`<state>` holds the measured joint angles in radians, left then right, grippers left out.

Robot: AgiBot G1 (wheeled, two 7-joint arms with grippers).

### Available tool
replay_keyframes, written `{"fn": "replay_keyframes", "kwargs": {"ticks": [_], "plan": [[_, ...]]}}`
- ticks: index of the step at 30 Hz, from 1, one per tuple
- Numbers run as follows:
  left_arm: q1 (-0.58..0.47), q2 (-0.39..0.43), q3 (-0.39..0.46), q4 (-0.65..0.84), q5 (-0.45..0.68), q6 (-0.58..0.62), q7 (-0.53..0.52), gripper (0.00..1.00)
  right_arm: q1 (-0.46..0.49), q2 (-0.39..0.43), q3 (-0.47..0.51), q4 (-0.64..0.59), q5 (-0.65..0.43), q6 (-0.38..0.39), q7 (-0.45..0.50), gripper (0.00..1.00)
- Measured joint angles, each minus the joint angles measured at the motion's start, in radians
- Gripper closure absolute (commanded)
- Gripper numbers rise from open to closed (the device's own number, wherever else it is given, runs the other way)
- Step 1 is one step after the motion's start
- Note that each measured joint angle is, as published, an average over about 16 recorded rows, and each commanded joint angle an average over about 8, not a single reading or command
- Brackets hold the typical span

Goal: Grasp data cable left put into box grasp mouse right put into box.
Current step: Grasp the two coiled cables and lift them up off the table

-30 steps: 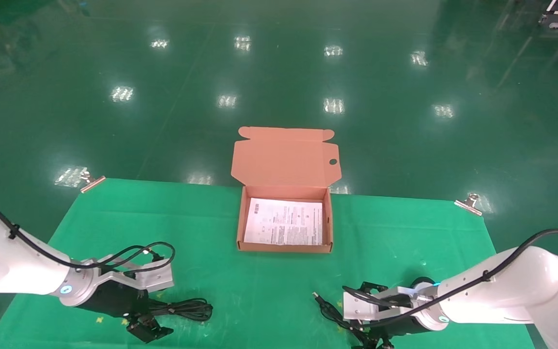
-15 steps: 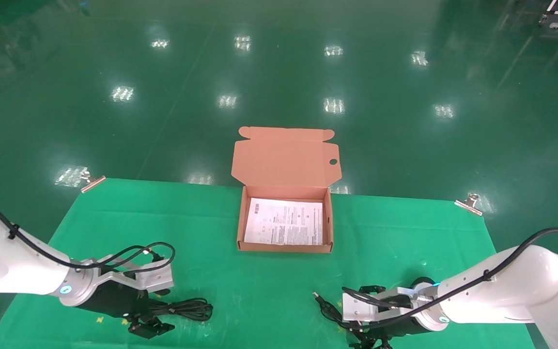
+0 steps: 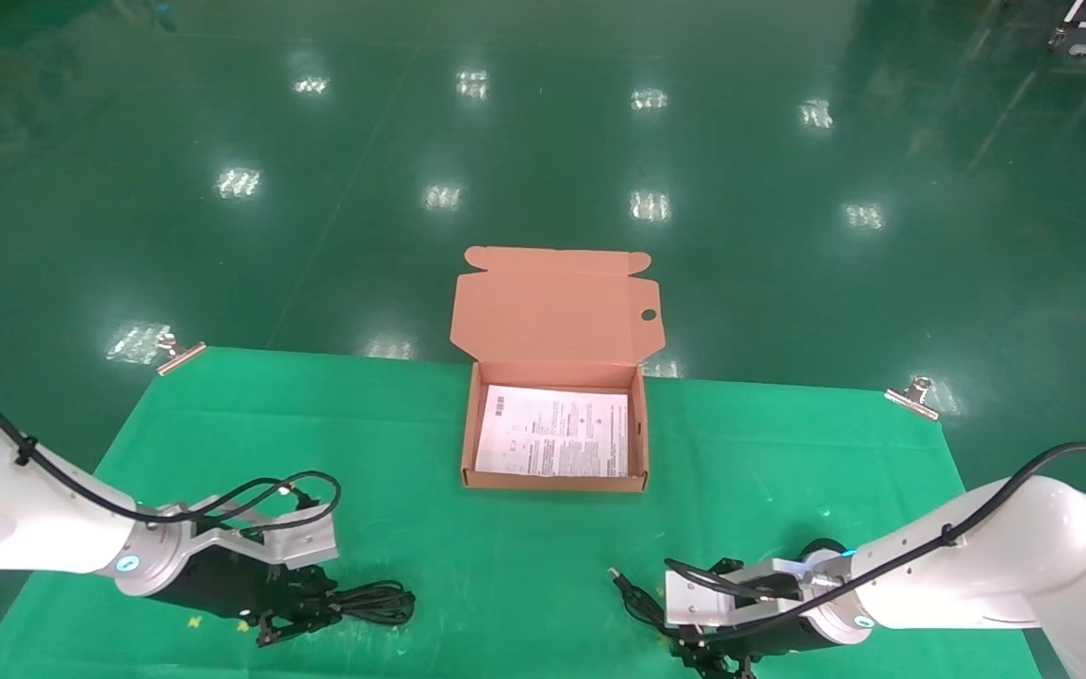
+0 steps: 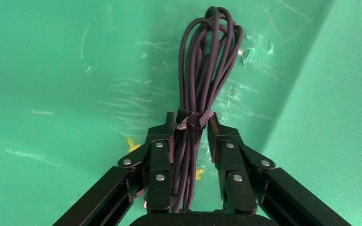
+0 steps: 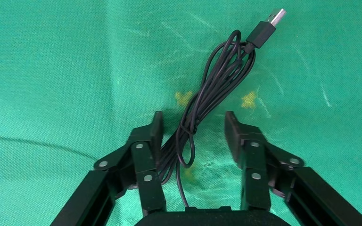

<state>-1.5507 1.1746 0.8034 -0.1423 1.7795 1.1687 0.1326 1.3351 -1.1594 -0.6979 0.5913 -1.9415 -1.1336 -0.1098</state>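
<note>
Closing on the data cable (image 4: 199, 99) at its tie, left gripper (image 4: 192, 141) sits at 7 o'clock of the box (image 3: 552, 482); right gripper (image 5: 192, 134), spread, straddles the mouse cord (image 5: 217, 80); mouse hidden.

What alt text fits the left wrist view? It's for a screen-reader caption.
The left gripper has its fingers closing on both sides of the data cable, at its middle tie. The black coiled bundle lies on green cloth.
</note>
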Motion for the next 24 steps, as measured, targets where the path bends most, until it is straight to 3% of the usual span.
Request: {"fn": "replay_keyframes", "kwargs": {"ticks": [12, 24], "plan": [[-0.007, -0.009, 0.005, -0.004, 0.006, 0.017, 0.002, 1.00, 0.010, 0.022, 0.003, 0.024, 0.006, -0.030, 0.017, 1.00], [-0.089, -0.059, 0.027, -0.044, 0.045, 0.067, -0.016, 1.00, 0.067, 0.114, 0.051, 0.159, 0.030, -0.062, 0.135, 1.00]]}}
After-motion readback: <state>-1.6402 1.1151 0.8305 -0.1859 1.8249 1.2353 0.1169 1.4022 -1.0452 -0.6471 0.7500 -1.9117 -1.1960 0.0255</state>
